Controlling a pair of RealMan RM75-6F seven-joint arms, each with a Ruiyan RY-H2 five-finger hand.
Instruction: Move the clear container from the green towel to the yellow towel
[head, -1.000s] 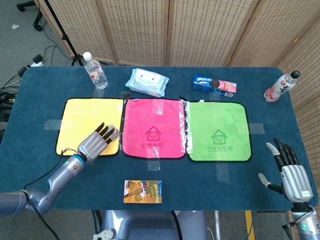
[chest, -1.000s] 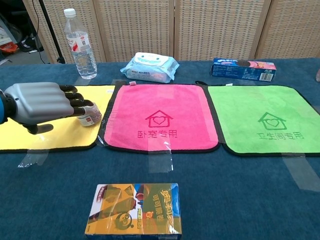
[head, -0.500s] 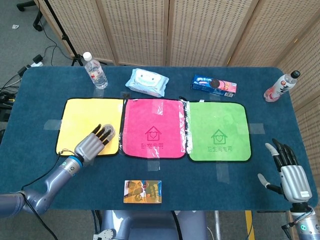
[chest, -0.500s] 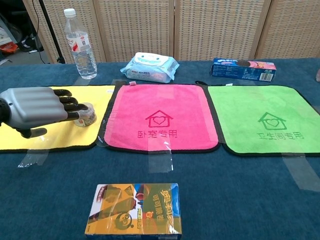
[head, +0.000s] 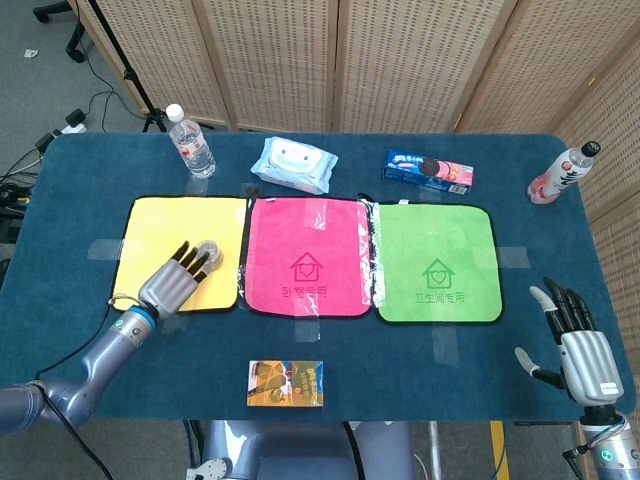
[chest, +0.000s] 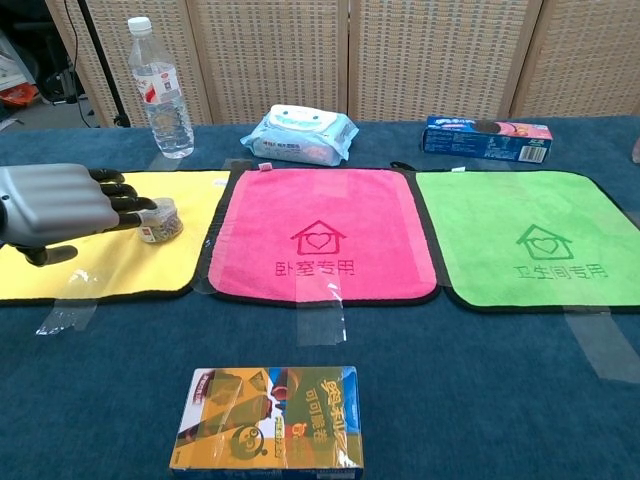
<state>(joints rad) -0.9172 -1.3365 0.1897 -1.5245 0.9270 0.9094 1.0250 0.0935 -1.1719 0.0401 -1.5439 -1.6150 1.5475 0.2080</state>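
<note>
The clear container (head: 208, 250) (chest: 160, 220), a small round jar with a label, stands upright on the yellow towel (head: 165, 228) (chest: 105, 262) near its right edge. My left hand (head: 176, 279) (chest: 58, 204) lies just left of the jar with its fingers stretched out. The fingertips (chest: 125, 205) are at the jar's side and do not grip it. Nothing lies on the green towel (head: 437, 262) (chest: 530, 240). My right hand (head: 581, 339) hovers at the table's near right corner, fingers spread, holding nothing.
A pink towel (head: 306, 255) lies between the yellow and green ones. Along the back stand a water bottle (head: 190, 141), a wipes pack (head: 293, 164), a cookie box (head: 428, 170) and a pink drink bottle (head: 562, 173). A snack box (head: 286, 383) lies near the front edge.
My left hand has drawn back to the left, and the container has moved with it. The jar now stands at my fingertips on the yellow towel. The right hand has barely moved.
</note>
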